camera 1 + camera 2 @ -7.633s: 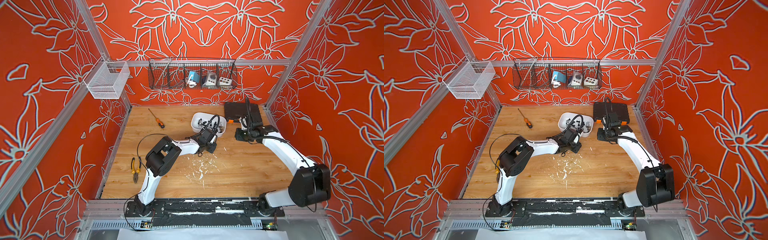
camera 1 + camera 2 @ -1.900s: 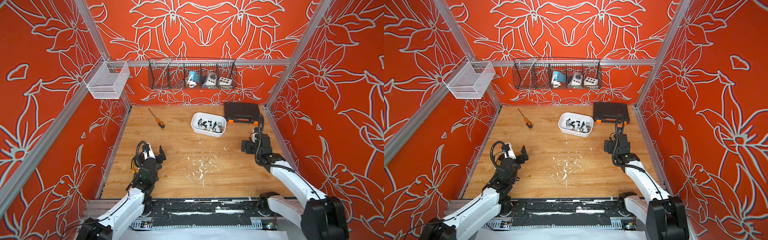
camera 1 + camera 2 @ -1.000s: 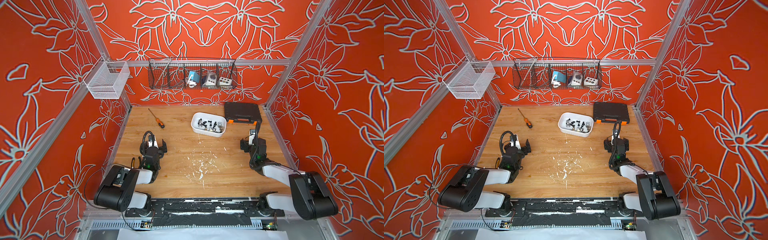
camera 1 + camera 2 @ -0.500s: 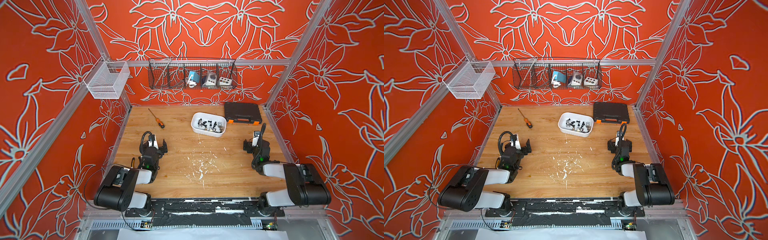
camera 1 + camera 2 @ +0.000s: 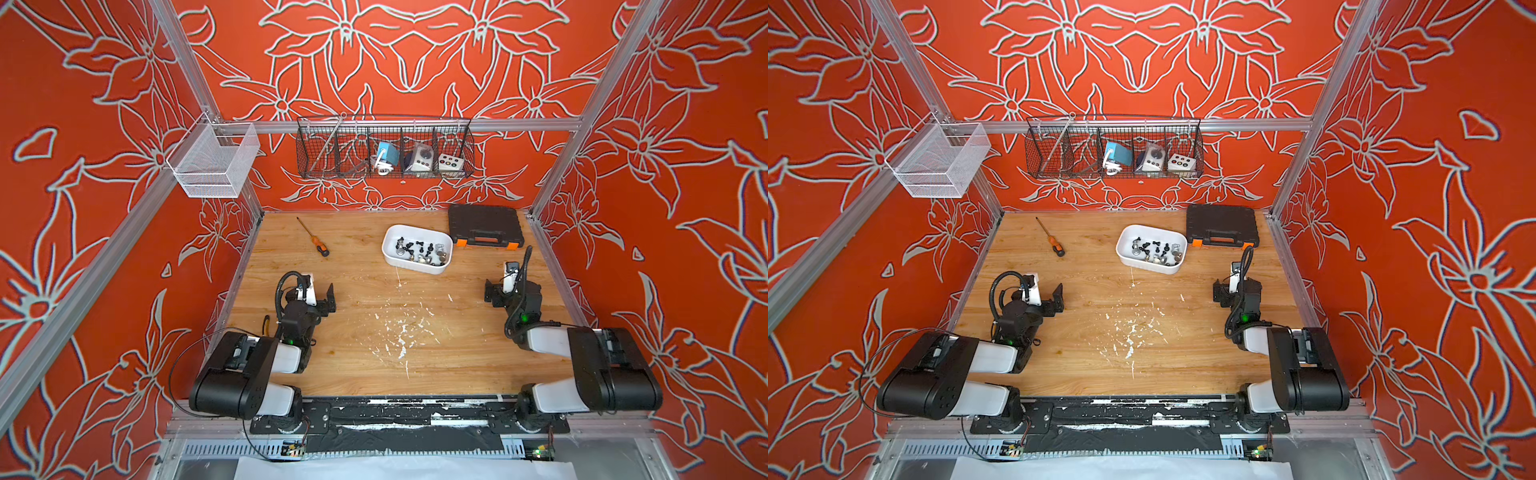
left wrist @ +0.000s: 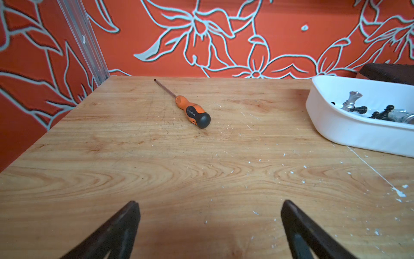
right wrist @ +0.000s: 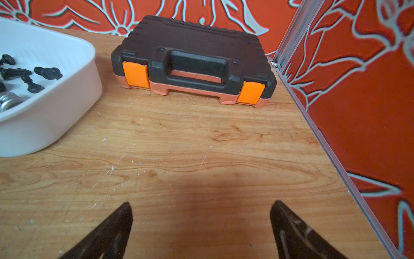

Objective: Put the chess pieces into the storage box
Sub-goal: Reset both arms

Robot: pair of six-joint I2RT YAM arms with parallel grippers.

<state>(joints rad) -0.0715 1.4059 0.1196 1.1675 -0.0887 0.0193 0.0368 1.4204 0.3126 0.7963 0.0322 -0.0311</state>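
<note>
Left gripper [image 6: 209, 203]: jaws spread wide, empty, low over the counter [image 5: 374, 353]; right gripper [image 7: 201, 203]: the same; pieces [image 5: 420, 252] lie in the box [image 5: 411, 267], just beside the toolcase [image 5: 484, 226].

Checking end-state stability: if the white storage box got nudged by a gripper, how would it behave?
The storage box looks like smooth plastic with low walls, so it would probably slide rather than tip. The chess pieces lie loose inside and would likely shift or roll.
</note>
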